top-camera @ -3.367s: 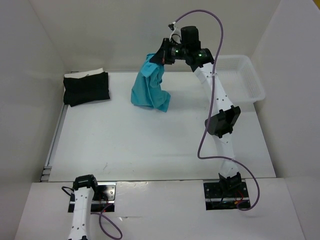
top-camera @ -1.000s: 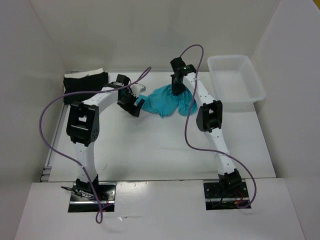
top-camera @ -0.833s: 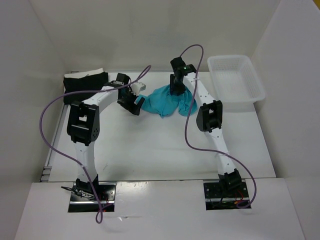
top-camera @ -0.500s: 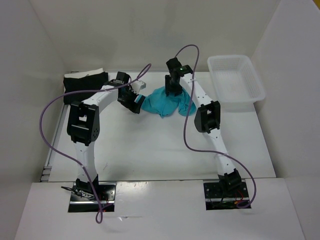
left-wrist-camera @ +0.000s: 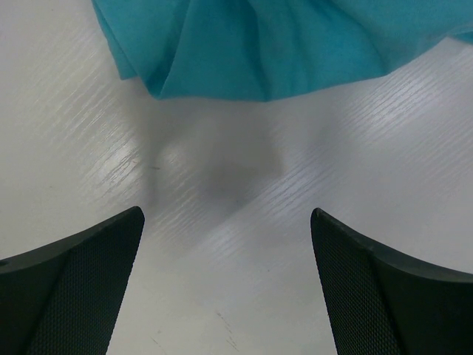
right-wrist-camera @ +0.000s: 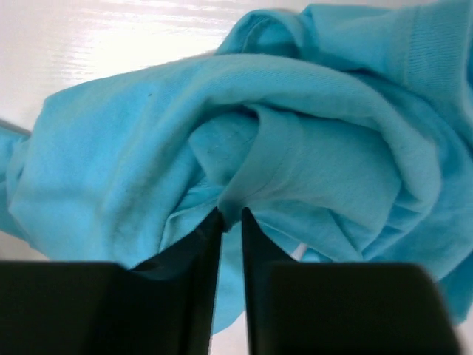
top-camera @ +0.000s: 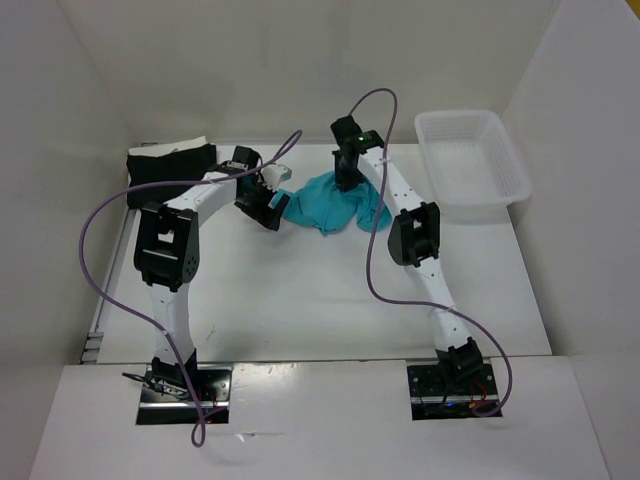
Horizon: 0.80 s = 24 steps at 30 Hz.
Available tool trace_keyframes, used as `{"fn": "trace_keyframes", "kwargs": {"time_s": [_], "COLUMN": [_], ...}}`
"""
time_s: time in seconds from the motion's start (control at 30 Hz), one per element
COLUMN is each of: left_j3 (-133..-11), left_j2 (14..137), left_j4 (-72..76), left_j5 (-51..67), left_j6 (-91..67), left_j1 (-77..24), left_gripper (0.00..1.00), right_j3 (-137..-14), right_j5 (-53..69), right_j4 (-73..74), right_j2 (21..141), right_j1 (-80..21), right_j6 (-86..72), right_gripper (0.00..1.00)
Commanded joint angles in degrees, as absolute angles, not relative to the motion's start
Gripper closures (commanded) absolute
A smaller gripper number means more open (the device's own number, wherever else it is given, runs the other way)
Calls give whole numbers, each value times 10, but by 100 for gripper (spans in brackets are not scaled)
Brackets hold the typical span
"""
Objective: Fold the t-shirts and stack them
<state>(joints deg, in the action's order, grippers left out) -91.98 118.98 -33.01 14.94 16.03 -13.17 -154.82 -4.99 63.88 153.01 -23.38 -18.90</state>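
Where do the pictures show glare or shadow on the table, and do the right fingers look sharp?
Left wrist: a soft grey shadow on the table below the teal t-shirt, streaky glare at left. Right wrist: strong glare washes out the table at top; the fingers are dark, showing no detail.

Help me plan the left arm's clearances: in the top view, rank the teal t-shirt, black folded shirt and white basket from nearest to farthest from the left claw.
From the left claw:
1. teal t-shirt, right beside it, on its right.
2. black folded shirt, far-left corner.
3. white basket, far right.
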Motion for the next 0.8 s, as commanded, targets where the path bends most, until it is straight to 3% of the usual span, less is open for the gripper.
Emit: {"fn": "trace_keyframes", "kwargs": {"time_s": [0.0,0.03,0.07,0.1,0.5,0.77], "left_j3": [-918,-918,-918,-918,-974,-985], "left_j2": [1178,1178,1178,1178,1166,1202], "left_j4": [-334,-334,-334,-339,-368,-281], "left_j5": [168,168,168,168,264,217], "left_j6": [146,146,146,146,214,187], "left_j1": [-131,-131,-131,-137,-235,-275], "left_gripper": [0,0,0,0,0,0], "right_j3": [-1577,-1577,-1577,-1577,-1512,-1421], "right_j5": [-73,-73,-73,-73,-141,-189], "right_j4": [629,629,629,629,635,645], "right_j2": [1521,1512,1512,1502,1298,1171], "right_j1": [-220,-220,-220,-220,-214,-207], "right_j6": [-193,-193,-193,-193,-183,-184], "right_gripper": [82,86,99,100,100,100]}}
